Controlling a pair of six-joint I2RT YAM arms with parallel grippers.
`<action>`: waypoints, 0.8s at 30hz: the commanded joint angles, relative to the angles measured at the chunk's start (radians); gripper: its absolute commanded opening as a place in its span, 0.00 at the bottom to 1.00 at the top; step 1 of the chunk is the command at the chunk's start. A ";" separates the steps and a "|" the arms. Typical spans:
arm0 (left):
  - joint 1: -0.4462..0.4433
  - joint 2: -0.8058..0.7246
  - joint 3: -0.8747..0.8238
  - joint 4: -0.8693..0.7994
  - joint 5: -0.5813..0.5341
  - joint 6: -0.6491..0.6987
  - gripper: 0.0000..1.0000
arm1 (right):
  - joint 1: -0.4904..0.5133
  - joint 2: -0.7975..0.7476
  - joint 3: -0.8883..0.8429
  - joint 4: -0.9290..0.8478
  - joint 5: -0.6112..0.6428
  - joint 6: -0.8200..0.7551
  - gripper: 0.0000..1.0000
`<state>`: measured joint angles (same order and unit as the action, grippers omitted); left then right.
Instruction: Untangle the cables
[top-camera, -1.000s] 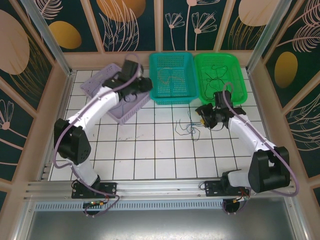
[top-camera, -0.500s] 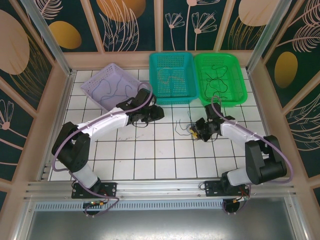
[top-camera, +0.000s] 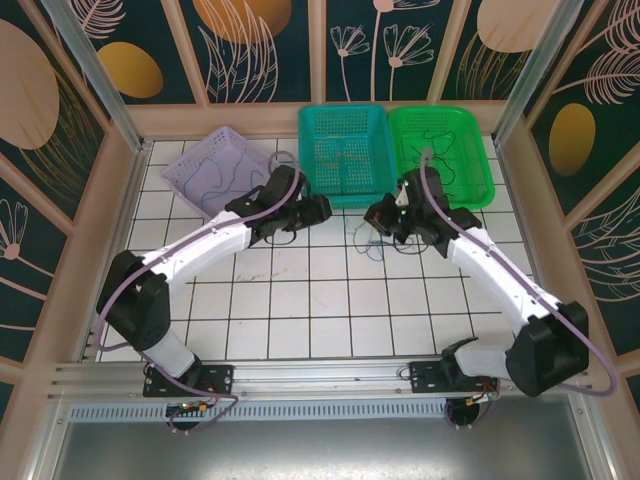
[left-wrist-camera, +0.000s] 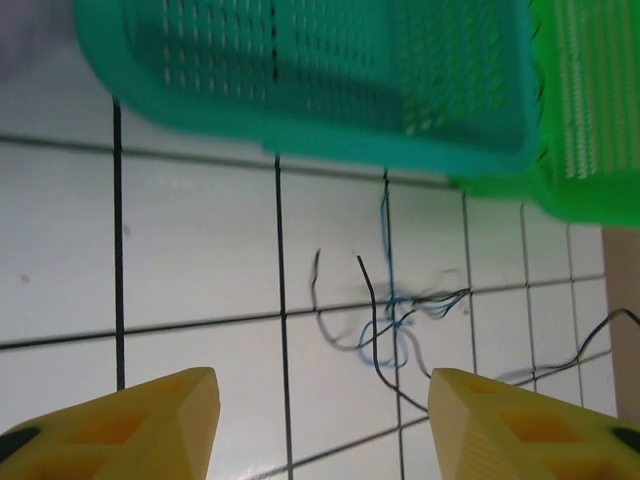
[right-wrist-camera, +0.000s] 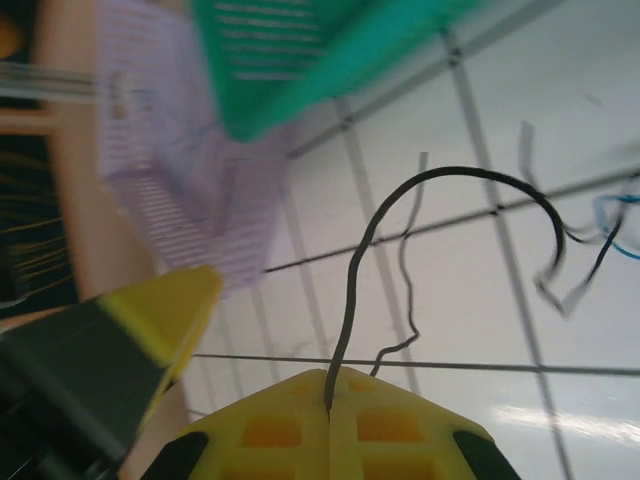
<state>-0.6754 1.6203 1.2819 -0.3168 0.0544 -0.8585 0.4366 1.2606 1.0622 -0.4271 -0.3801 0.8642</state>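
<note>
A tangle of thin dark blue, black and pale cables (left-wrist-camera: 395, 320) lies on the white tiles in front of the baskets, and shows from above as a small knot of cables (top-camera: 368, 243). My right gripper (right-wrist-camera: 328, 400) is shut on a black cable (right-wrist-camera: 440, 176) that arcs up out of its closed fingertips and runs down toward the tangle. From above, the right gripper (top-camera: 374, 220) hangs just over the knot. My left gripper (left-wrist-camera: 320, 425) is open, yellow fingers (left-wrist-camera: 150, 420) wide apart, short of the tangle; the left gripper (top-camera: 316, 211) sits left of it.
A teal basket (top-camera: 345, 200), a green basket (top-camera: 480, 195) and a lilac basket (top-camera: 215, 150) stand along the back, each with thin wires inside. The teal basket's wall (left-wrist-camera: 300, 110) is close ahead of the left gripper. Framed walls enclose the table.
The right gripper has shut on the black cable and drawn it up and to the left, toward the baskets. The left gripper has opened wider and shifted toward the front.
</note>
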 joint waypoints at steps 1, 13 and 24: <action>0.002 -0.076 0.073 -0.052 -0.152 0.003 0.62 | 0.014 -0.044 0.078 -0.007 -0.060 -0.087 0.00; 0.058 -0.150 0.089 -0.018 -0.053 -0.117 0.67 | 0.016 -0.071 0.208 -0.004 -0.128 -0.194 0.00; 0.045 -0.183 -0.120 0.164 0.245 -0.627 0.69 | 0.017 -0.087 0.088 0.164 -0.092 -0.015 0.00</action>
<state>-0.6201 1.4605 1.2442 -0.2646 0.1856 -1.2648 0.4469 1.1980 1.1812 -0.3450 -0.4877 0.7876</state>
